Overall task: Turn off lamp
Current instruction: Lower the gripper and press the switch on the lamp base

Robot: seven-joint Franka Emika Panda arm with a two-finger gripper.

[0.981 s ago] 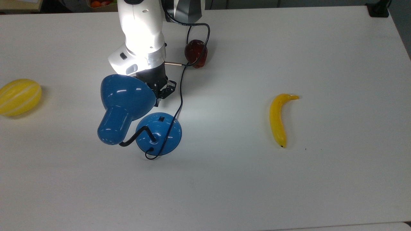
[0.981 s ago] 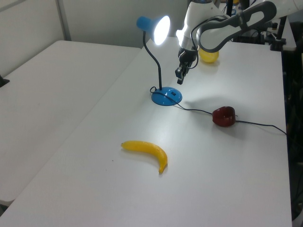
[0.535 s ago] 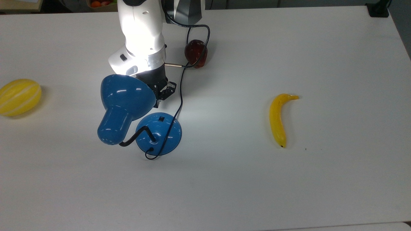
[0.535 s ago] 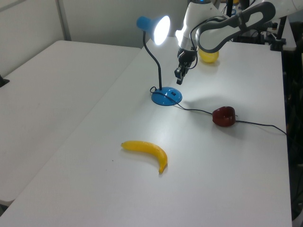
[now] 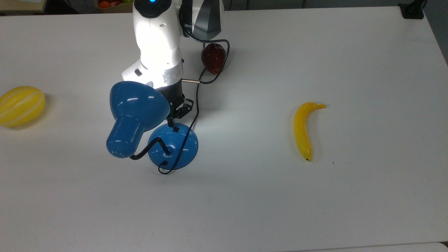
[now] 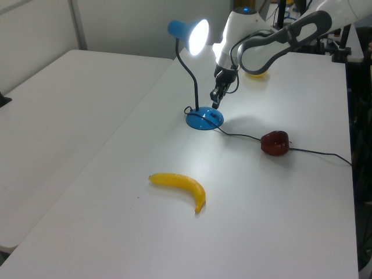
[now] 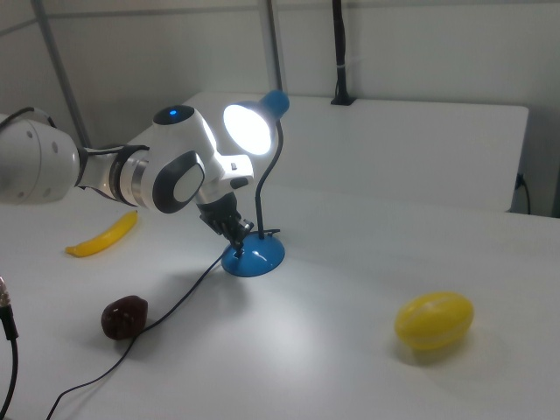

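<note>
The gripper (image 5: 172,120) hangs tip-down just above the far edge of the lamp's round blue base (image 5: 173,146), its fingers drawn narrow with nothing between them, though how tightly they meet I cannot tell. In the top view its tip sits right beside the small black switch (image 5: 176,130). The lamp (image 6: 197,70) stands near the middle of the white table (image 5: 315,210), its shade (image 7: 249,127) glowing, so the light is on. The black cord (image 5: 196,105) runs from the base past the arm toward a dark red fruit (image 5: 213,57). A banana (image 5: 303,129) lies well apart on the top view's right, a yellow melon (image 5: 21,105) on the top view's left. This looks like the final approach; the next move calls for a short, steady press down onto the switch.
</note>
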